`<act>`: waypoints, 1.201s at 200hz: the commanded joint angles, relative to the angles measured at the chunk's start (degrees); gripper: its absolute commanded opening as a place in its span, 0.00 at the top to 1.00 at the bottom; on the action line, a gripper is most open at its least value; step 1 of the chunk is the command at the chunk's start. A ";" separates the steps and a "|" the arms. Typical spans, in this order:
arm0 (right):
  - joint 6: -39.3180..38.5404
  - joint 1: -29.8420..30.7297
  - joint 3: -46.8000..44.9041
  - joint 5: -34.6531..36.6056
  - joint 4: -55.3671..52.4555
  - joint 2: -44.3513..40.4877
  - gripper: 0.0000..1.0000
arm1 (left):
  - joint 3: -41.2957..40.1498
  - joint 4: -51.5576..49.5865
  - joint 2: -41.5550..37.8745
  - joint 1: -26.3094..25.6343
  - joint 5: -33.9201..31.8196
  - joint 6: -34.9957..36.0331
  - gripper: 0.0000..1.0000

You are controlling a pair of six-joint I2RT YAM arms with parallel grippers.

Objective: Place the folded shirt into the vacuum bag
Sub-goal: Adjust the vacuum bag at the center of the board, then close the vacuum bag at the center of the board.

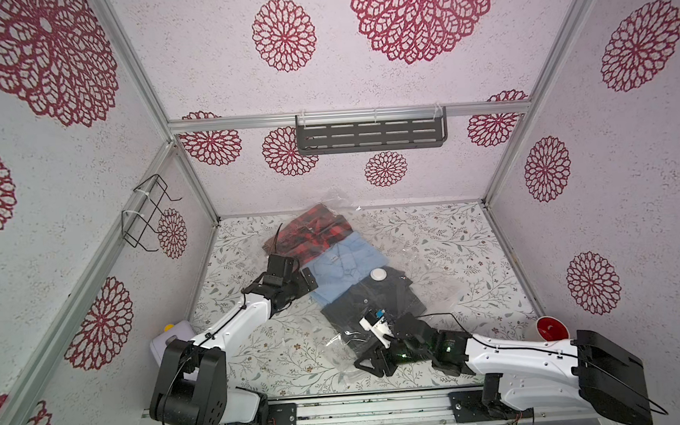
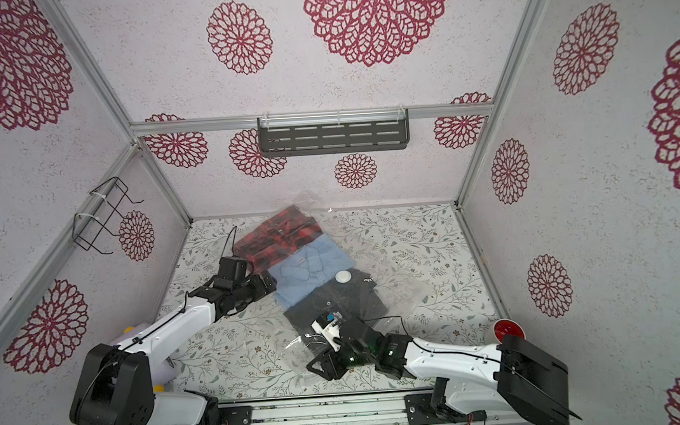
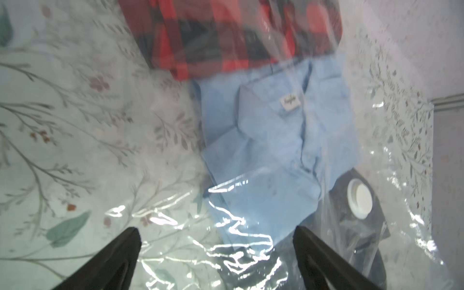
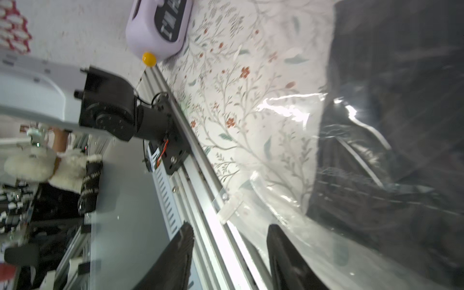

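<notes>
Far to the outer side of the left pincer (image 1: 303,274), against the side wall, sits a lilac device (image 1: 167,340) with a yellow knob (image 4: 149,59). Left pincer: jaws spread wide and holding nothing, low over the near-left edge of the vacuum bag (image 1: 421,253). In its wrist view the left pincer (image 3: 216,229) has crinkled clear film under and between its fingertips (image 3: 133,233). Ahead of it, inside the bag, are three folded shirts in a row. The red plaid shirt (image 3: 226,32) lies farthest off. The blue shirt (image 3: 271,140) is directly in front, collar label up. The dark shirt (image 1: 376,300) lies off towards the right pincer (image 1: 374,363). The round white valve (image 3: 360,198) sits on top of the film where the blue and dark shirts meet. The bag lies flat and slantwise on the floral table (image 1: 452,231), spanning the ground between the two pincers. Right pincer: down at the bag's near end, beside the front rail (image 4: 200,175), with the dark shirt just beyond it under plastic. In its wrist view the right pincer (image 4: 230,227) has its jaws part-way apart with nothing solid between them. One finger is over the rail and the other is against the bag's film. A pale clip (image 4: 228,209) sits on the bag's edge just ahead. Beyond the right arm, near the wall, shows a red round object (image 1: 551,328), partly hidden.
</notes>
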 commanded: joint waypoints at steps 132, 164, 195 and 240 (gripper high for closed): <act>-30.11 16.88 0.34 26.46 2.11 4.95 0.46 | 7.82 3.44 21.52 3.92 -0.73 4.09 0.01; -35.84 18.40 0.81 27.07 3.98 8.39 0.46 | 8.92 3.06 22.82 5.37 -0.39 5.02 0.01; -37.83 18.71 1.76 30.91 3.60 11.42 0.46 | 9.63 3.02 23.82 5.73 -0.25 5.33 0.01; -39.04 18.66 3.48 35.40 3.08 16.26 0.56 | 10.61 3.58 25.14 5.71 0.54 5.02 0.01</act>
